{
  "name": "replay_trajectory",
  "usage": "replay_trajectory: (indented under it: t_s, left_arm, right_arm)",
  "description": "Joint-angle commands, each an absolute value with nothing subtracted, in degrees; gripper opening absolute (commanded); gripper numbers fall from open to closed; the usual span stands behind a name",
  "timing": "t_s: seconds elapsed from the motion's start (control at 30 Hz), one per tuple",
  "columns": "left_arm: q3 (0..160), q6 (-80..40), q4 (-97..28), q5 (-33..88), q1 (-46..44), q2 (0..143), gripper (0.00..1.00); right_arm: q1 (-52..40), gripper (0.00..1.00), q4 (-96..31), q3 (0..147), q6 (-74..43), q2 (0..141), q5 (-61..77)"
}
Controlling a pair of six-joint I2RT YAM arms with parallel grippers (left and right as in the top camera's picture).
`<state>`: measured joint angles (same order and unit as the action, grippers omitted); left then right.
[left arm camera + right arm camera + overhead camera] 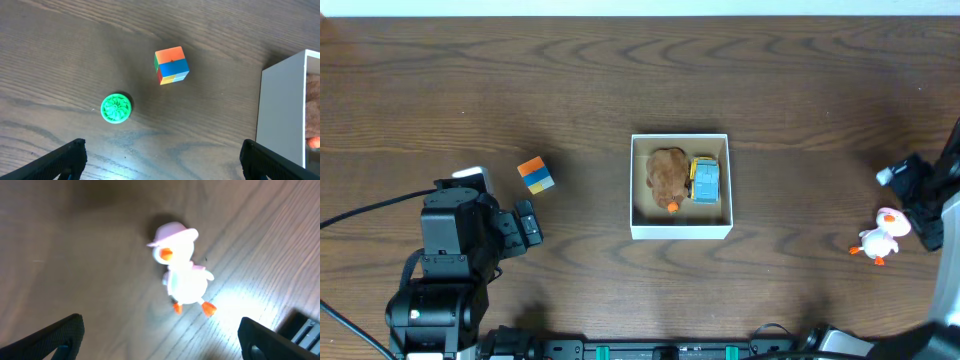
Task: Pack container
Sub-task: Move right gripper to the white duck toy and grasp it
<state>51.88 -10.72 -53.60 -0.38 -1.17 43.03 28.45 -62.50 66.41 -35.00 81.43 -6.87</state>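
Note:
The container (680,231) is a square white box at the table's middle. It holds a brown plush toy (666,176) and a blue toy car (705,180). Its white wall shows at the right of the left wrist view (280,110). A multicoloured cube (535,174) (171,65) and a green round toy (116,107) lie left of the box. My left gripper (527,225) (162,160) is open and empty, short of both. A white duck toy (880,235) (182,275) lies at the far right. My right gripper (918,205) (160,335) is open and empty beside it.
The dark wooden table (620,70) stretches around the box. The left arm's base and cable (370,210) take up the front left. A black rail (650,350) runs along the front edge.

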Motion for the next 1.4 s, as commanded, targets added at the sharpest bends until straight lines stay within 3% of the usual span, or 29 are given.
replay_trajectory:
  t_s: [0.0, 0.37, 0.8, 0.87, 0.97, 1.13, 1.37]
  left_arm:
    - [53.1, -11.3, -53.8, -0.4, -0.9, 43.1, 0.98]
    - [53.1, -11.3, -53.8, -0.4, -0.9, 43.1, 0.98]
    - [53.1, -11.3, -53.8, -0.4, -0.9, 43.1, 0.98]
    - [53.1, -11.3, -53.9, -0.4, -0.9, 43.1, 0.98]
    - [53.1, -11.3, -54.0, -0.4, -0.9, 43.1, 0.98]
    - [53.1, -11.3, -54.0, -0.4, -0.9, 43.1, 0.98]
    - [53.1, -11.3, -54.0, -0.4, -0.9, 43.1, 0.98]
  right_arm:
    - [30.2, 0.99, -60.2, 61.6, -32.5, 83.7, -5.1]
    - [30.9, 0.98, -47.7, 50.1, -31.2, 88.8, -4.7]
    - [30.9, 0.9, -43.0, 48.8, -29.0, 88.9, -7.8]
    - [30.9, 0.83, -42.7, 48.5, -29.0, 88.9, -8.0]
    - [30.9, 0.64, -42.1, 47.7, -29.0, 88.9, -8.4]
    - [30.9, 0.46, -40.4, 45.7, -29.1, 88.9, -8.6]
    - [30.7, 0.04, -40.2, 45.3, -29.1, 88.9, -8.3]
